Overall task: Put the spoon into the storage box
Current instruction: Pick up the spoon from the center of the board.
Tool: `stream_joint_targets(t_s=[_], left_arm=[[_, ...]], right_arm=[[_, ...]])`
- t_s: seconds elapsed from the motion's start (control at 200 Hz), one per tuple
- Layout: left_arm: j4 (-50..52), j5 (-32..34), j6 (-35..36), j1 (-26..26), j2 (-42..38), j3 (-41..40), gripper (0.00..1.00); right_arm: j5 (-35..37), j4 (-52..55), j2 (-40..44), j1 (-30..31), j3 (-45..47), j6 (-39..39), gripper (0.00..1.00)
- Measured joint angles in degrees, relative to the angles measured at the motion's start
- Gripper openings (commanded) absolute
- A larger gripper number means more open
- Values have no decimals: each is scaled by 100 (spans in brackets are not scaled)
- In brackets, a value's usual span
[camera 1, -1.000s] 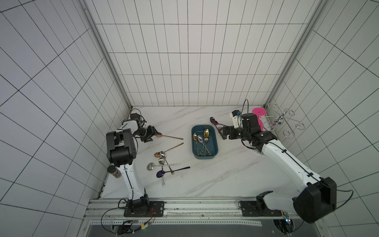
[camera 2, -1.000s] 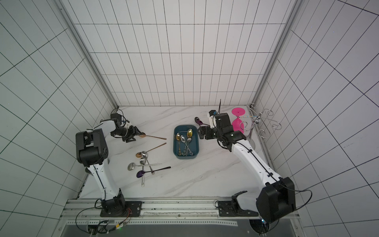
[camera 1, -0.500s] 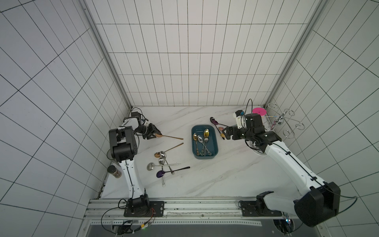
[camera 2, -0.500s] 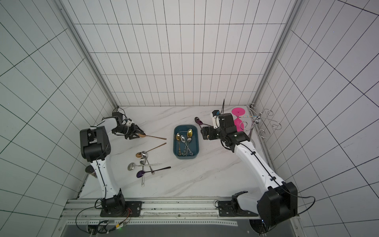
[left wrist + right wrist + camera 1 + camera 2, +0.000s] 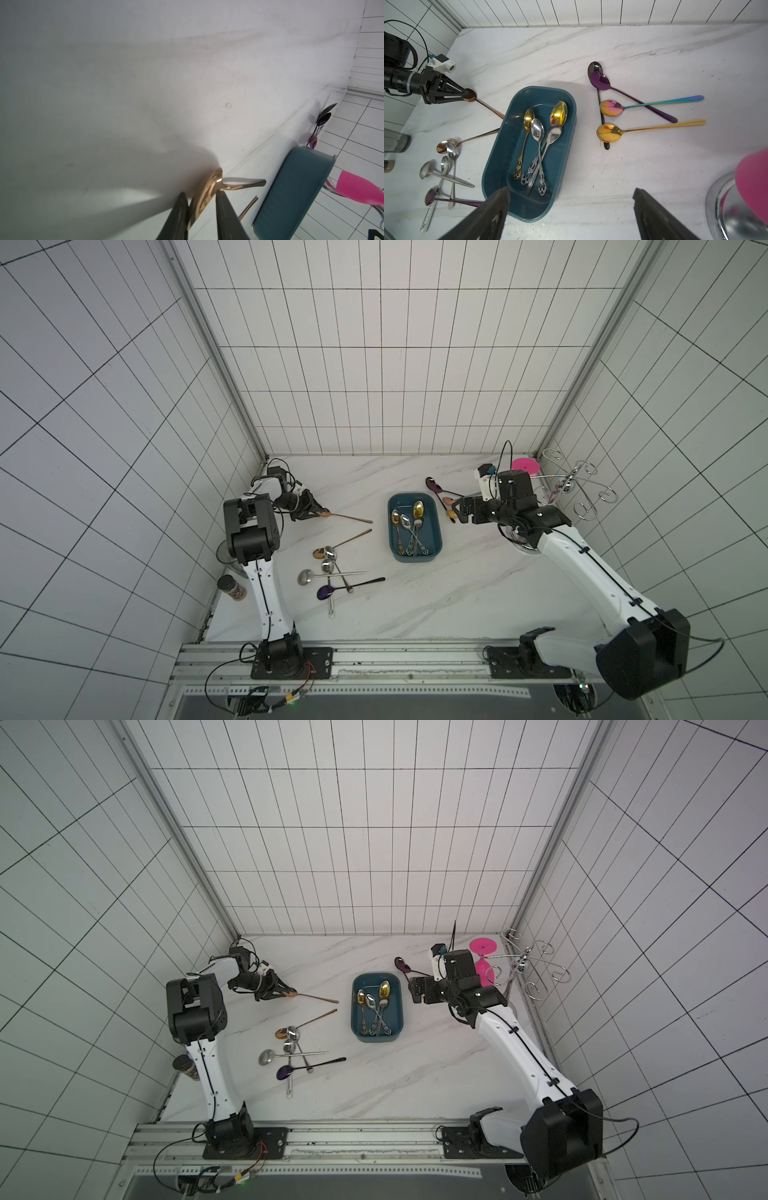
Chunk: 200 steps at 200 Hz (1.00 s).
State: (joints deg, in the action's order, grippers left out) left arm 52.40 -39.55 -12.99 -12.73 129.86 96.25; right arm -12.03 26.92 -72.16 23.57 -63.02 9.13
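Note:
A rose-gold spoon (image 5: 349, 517) (image 5: 316, 996) lies on the marble table left of the storage box, its bowl toward the left wall. My left gripper (image 5: 318, 512) (image 5: 286, 992) (image 5: 466, 95) is shut on that bowl. In the left wrist view the bowl (image 5: 207, 193) stands on edge between the two dark fingers (image 5: 180, 214). The storage box (image 5: 414, 559) (image 5: 377, 1039) (image 5: 295, 187) (image 5: 500, 158), a dark teal tray, holds several spoons. My right gripper (image 5: 457, 514) (image 5: 411, 992) (image 5: 571, 190) hangs open just right of the box with nothing in it.
Several loose spoons (image 5: 332, 572) lie crossed in front of the left gripper. More coloured spoons (image 5: 612, 108) lie beyond the box on its right. A pink goblet (image 5: 525, 466) and wire rack (image 5: 577, 489) stand in the back right corner. A spice jar (image 5: 232, 588) stands by the left wall.
The left jaws have closed in onto the rose-gold spoon's bowl. The left arm's elbow has swung back. The right gripper has shifted slightly right, still open.

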Motion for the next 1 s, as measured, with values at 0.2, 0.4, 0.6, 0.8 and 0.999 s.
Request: stream_joint_targets(t_s=[0.2,0.4,0.6,0.8,0.999], left_arm=[[31,-133,17,24,96,63,2],[39,-168,44,59,96,83,0],[31,-240,46,59,94,55,0],[7,-319,37,68,-149,-254,0],[-42,-566,109,74,-892,-466,0]], right_arm=[[-7,4,59,-35,0,-13,96],[-37,9,66,-37,0,-13,96],[-105,33,66,-37,0,-11,96],[-310,37,61,-37,-2,13,94],[-708,55,-149,-37,-55,66,91]])
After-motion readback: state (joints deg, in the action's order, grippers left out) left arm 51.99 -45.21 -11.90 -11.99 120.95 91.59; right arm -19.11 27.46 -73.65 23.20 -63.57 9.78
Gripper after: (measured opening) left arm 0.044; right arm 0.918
